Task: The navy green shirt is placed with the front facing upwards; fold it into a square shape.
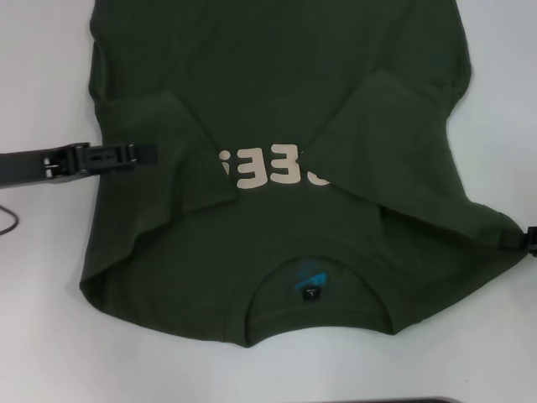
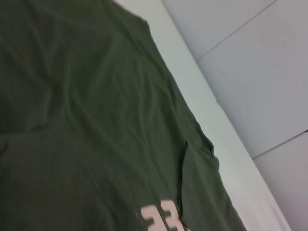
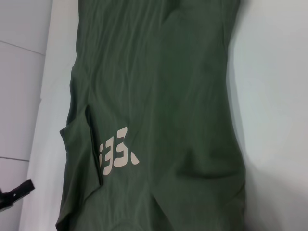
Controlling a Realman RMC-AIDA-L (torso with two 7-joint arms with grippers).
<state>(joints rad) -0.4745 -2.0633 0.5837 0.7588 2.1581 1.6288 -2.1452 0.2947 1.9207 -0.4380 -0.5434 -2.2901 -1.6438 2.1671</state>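
The navy green shirt (image 1: 277, 235) lies front up on the white table (image 1: 42, 277), collar and blue-black neck label (image 1: 309, 282) nearest me. Both sleeves are folded inward over the chest and partly cover the pale block letters (image 1: 273, 172). My left gripper (image 1: 138, 154) reaches in from the left, its tip over the shirt's left edge at chest height. My right gripper (image 1: 529, 239) shows only at the right border, where the shirt's shoulder cloth comes to a point against it. The letters (image 3: 118, 154) and the far-off left gripper (image 3: 17, 192) show in the right wrist view; the left wrist view shows shirt cloth (image 2: 96, 120) and part of the letters.
White table surface surrounds the shirt on the left, right and front. A thin dark cable (image 1: 8, 220) curls on the table at the far left. A tiled floor (image 2: 269, 72) lies beyond the table's edge.
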